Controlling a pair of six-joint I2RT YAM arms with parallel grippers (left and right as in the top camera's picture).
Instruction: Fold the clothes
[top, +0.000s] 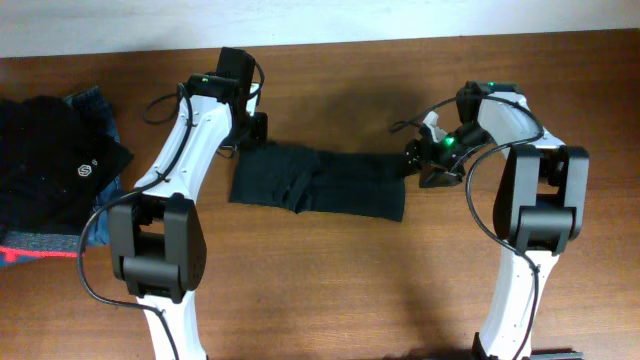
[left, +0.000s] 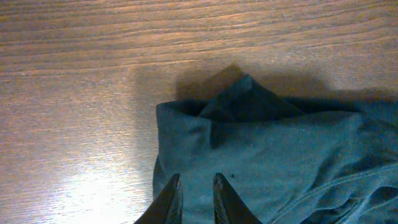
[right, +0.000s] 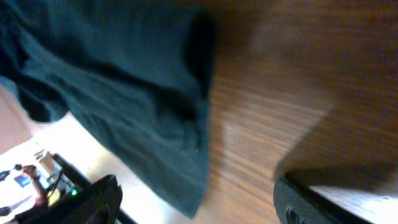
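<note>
A wooden table (top: 330, 290) seen from above, with two white robot arms reaching in from the near edge. A dark teal garment (top: 320, 185) lies flat in the middle as a long folded band, stretched between the two grippers.

The left gripper (top: 250, 130) sits at the band's far left corner. In its wrist view, the two dark fingers (left: 169, 200) stand close together with only a thin slit between them. The tips are over the garment (left: 273, 155), just inside its edge. They are not pinching any cloth. Ahead of the tips, a folded corner of the fabric rises to a small peak. To the left of the fingers there is bare wood.

The right gripper (top: 425, 160) is at the opposite end of the band, touching or just beside its short edge. Its wrist view is blurred. The two fingers (right: 102, 196) appear as dark shapes low in the frame, spread wide apart. The garment's hem (right: 186, 155) and bare table lie between and ahead of them. Most of the cloth spreads ahead and to the left of the fingers, and nothing is clamped.

Well out to the side of the left gripper, at the table's edge, sits a heap of other clothes (top: 50, 175). It has a black piece with a small pale logo on top, blue denim behind it, and a red and grey edge below.
</note>
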